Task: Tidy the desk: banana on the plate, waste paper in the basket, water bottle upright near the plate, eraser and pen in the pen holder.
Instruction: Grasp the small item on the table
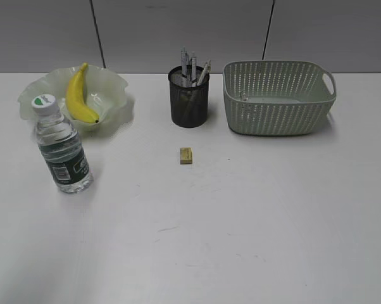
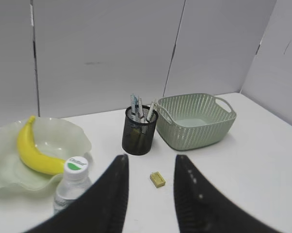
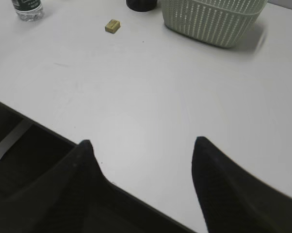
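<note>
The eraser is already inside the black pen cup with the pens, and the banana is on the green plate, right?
Not quite. The eraser is not in the pen holder; the exterior view shows it lying on the desk in front of the holder, apart from it. Only pens stand in the holder. The banana is indeed on the plate.
</note>
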You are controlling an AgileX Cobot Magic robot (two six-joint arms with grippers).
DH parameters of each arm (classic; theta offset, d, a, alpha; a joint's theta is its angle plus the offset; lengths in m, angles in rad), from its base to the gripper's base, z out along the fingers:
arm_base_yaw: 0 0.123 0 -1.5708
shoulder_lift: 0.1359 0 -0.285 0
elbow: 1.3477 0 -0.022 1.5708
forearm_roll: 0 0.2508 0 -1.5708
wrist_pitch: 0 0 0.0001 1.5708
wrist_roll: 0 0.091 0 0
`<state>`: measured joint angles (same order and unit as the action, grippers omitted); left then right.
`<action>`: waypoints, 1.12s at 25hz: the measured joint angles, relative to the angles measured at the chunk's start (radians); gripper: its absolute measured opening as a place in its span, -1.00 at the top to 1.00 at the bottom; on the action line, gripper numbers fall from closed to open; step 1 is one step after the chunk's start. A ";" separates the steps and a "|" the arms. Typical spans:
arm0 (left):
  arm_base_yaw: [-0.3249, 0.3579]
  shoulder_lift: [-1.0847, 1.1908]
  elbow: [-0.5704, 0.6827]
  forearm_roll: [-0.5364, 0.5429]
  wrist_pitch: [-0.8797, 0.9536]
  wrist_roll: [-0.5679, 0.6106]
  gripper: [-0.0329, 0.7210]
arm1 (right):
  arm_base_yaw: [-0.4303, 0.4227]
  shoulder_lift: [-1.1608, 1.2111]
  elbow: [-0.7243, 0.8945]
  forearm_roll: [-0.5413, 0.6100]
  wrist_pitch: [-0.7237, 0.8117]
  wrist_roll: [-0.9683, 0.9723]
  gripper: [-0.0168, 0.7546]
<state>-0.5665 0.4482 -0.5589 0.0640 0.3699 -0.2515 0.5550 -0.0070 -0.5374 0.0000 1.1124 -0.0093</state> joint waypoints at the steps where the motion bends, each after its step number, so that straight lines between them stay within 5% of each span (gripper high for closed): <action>1: 0.000 0.088 0.000 -0.012 -0.055 0.000 0.27 | 0.000 0.000 0.006 -0.008 -0.016 0.000 -0.34; 6: -0.014 0.524 -0.081 -0.041 -0.155 0.000 0.27 | 0.000 0.000 0.029 -0.010 -0.067 0.000 -0.34; 11: -0.112 0.868 -0.285 -0.043 -0.108 0.000 0.27 | 0.000 0.000 0.029 -0.010 -0.070 0.000 -0.34; 15: -0.161 1.099 -0.496 -0.064 0.021 0.000 0.22 | 0.000 0.000 0.029 -0.010 -0.070 0.000 -0.34; 21: -0.165 1.397 -0.832 -0.171 0.261 -0.008 -0.13 | 0.000 0.000 0.029 -0.010 -0.071 0.001 -0.34; 28: -0.157 1.669 -1.153 -0.134 0.510 -0.165 -0.28 | 0.000 0.000 0.029 -0.010 -0.071 0.001 -0.34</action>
<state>-0.7230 2.1173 -1.7119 -0.0696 0.8800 -0.4164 0.5550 -0.0070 -0.5085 -0.0095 1.0412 -0.0085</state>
